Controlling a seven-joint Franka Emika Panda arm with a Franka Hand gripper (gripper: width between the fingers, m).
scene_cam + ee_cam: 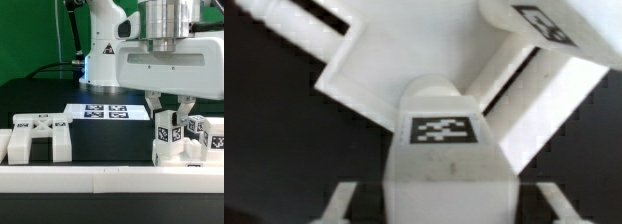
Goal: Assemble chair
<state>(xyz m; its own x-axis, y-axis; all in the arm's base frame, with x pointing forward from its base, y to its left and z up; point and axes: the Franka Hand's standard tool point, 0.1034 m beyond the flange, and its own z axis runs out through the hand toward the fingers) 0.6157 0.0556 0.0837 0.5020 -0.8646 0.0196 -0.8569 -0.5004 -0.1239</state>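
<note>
arm pose: the arm [168, 55] fills the upper right of the exterior view, its wrist pointing straight down and its wide white body level over the table [100, 140].
gripper: the gripper [168, 112] hangs right of centre in the exterior view, directly over the upright part [167, 140], with the tips at the level of that part's top.
fingers: the fingers [153, 105] are apart, one on each side of the part's top. The wrist view shows the part between them, and they are clamped on it.
upright part, place: it stands on the slab in the lower right of the exterior view, just behind the white front rail [100, 180].
upright part, axis: its long axis is vertical and its tagged face is turned toward the exterior camera. In the wrist view the part [445, 165] sits centred between the fingers, showing one square tag [443, 128].
neighbour blocks: the tagged blocks [203, 132] are just beside the upright part, on the exterior view's right. I cannot tell whether they touch it.
bracket part: the bracket part [35, 138] is in the lower left of the exterior view, well apart from the gripper, with two legs pointing down.
slab: the slab [384, 55] is a large white piece lying slantwise beyond the upright part in the wrist view.
marker board: the marker board [105, 110] lies flat mid-frame in the exterior view, between the bracket part and the gripper and farther back.
</note>
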